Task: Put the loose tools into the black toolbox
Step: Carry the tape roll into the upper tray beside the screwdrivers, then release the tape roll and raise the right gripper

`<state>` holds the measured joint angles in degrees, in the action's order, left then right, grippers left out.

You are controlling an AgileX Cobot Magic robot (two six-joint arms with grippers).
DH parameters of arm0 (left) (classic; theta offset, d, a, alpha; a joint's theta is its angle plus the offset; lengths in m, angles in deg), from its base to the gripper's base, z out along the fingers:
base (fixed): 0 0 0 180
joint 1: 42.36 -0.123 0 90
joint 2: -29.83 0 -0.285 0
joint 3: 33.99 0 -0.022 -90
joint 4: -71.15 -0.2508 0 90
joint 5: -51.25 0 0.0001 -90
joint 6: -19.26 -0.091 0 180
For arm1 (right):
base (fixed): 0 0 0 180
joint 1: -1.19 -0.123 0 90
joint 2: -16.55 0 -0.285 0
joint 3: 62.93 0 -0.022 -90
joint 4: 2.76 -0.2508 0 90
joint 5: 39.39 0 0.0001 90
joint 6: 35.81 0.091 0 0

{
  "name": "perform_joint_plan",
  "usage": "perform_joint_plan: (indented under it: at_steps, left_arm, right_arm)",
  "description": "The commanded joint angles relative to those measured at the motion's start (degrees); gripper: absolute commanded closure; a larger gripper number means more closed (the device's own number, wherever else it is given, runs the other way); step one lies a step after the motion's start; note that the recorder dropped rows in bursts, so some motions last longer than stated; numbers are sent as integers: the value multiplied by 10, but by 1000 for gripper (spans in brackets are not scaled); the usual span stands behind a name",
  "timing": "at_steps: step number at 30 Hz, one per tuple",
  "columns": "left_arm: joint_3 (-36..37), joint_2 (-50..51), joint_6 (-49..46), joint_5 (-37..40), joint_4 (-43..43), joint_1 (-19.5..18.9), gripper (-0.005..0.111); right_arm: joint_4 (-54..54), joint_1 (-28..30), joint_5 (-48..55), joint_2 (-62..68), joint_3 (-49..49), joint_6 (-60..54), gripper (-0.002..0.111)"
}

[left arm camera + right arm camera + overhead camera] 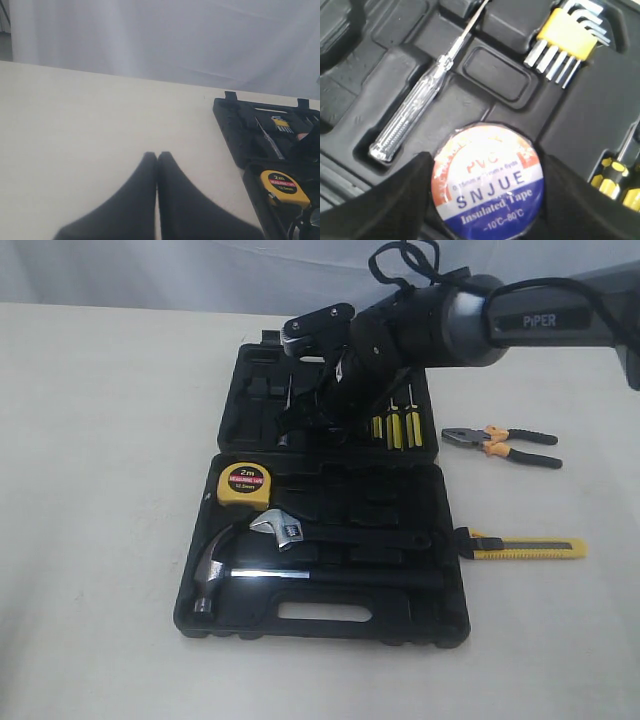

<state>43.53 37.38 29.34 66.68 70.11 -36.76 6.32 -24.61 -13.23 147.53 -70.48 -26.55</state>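
Right gripper [487, 200] clamps round, glossy-labelled tape roll [487, 170] over matte moulded black toolbox [495, 80]; left gripper [157, 200] tapered fingers [135, 205] pressed together

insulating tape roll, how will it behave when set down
The insulating tape roll looks small, so probably light. Being round, it may roll if it lands on edge in the black toolbox. Its glossy label could slip between the fingers.

The toolbox [420, 625] is matt moulded plastic, the tape roll [487, 182] glossy-labelled, the hammer [208, 575] polished steel.
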Motion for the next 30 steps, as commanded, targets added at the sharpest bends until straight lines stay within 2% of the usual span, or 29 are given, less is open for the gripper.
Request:
perform_joint_plan:
  at_steps: [1,7,10,13,20,23,25,26,27,29,30]
  left_arm:
    - [-3,2,0,0,-1,3,107]
    - [-3,2,0,0,-1,3,107]
    - [-3,2,0,0,-1,3,107]
    - [-3,2,0,0,-1,3,107]
    - [-3,2,0,0,-3,3,107]
    - [-3,2,0,0,-3,3,107]
    - [-3,2,0,0,-3,3,107]
    - [-3,2,0,0,-3,3,107]
    - [-3,2,0,0,-3,3,107]
    - [-3,2,0,0,-3,3,107]
    - [-3,2,0,0,-3,3,107]
  right_arm:
    - [7,4,-2,-2,2,-2,99]
    - [7,4,-2,-2,2,-2,53]
    - [7,4,-4,-2,2,-2,39]
    - [7,4,-2,-2,2,-2,33]
    - [2,4,-2,-10,2,-5,33]
    - [2,4,-4,-26,2,-5,39]
    - [2,4,-4,-39,2,-5,51]
    - [2,4,-4,-45,2,-5,61]
    - [2,4,-3,-53,2,-5,84]
    - [1,4,0,-54,2,-4,108]
    - [1,4,0,-51,2,-4,108]
